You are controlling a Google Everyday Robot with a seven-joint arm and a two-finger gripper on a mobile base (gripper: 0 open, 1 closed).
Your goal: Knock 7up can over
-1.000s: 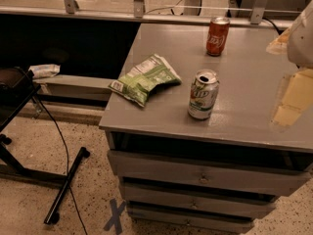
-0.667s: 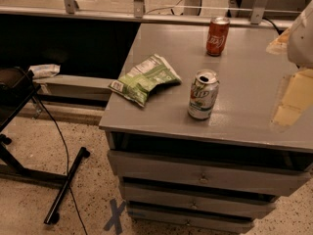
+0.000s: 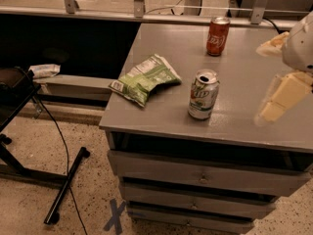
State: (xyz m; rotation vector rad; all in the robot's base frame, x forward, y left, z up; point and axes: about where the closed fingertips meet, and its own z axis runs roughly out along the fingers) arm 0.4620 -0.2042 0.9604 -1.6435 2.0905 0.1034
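Observation:
The 7up can stands upright on the grey table, near the front middle, white-silver with green lettering and an opened top. My gripper is at the right edge of the view, above the table and to the right of the can, well apart from it. Its two cream fingers are spread apart with nothing between them.
An orange-red soda can stands upright at the back of the table. A green chip bag lies left of the 7up can. The table has drawers below. A black stand with a cable stands on the floor at left.

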